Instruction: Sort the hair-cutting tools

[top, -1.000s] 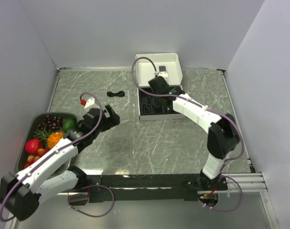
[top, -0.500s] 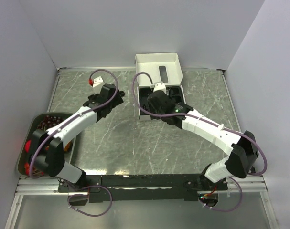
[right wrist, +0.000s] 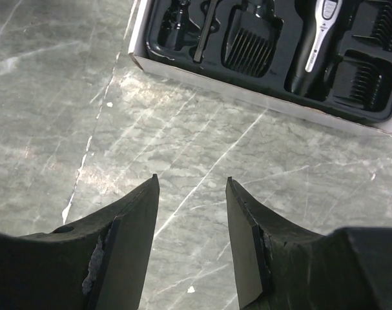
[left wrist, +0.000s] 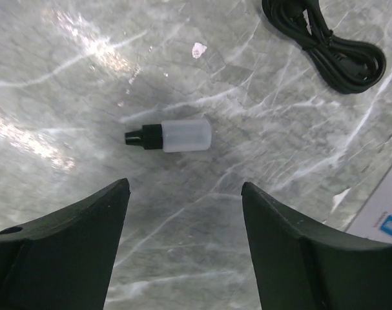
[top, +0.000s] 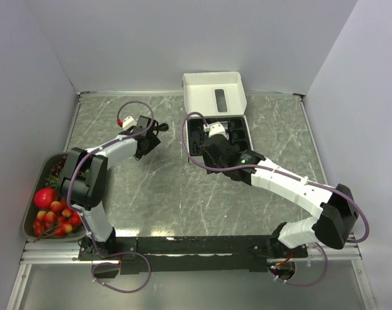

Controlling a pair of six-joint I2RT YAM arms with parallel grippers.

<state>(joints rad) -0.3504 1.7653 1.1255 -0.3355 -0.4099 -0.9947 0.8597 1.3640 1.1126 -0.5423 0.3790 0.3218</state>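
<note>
Marble tabletop (left wrist: 66,84), bottle (left wrist: 176,135) beyond left jaws

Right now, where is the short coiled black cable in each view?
Top external: short coiled black cable upper left of centre, left of the white cardboard box.
Left wrist: top right corner.
Right wrist: not in it.
Shared landmark: veined grey marble tabletop.
</note>
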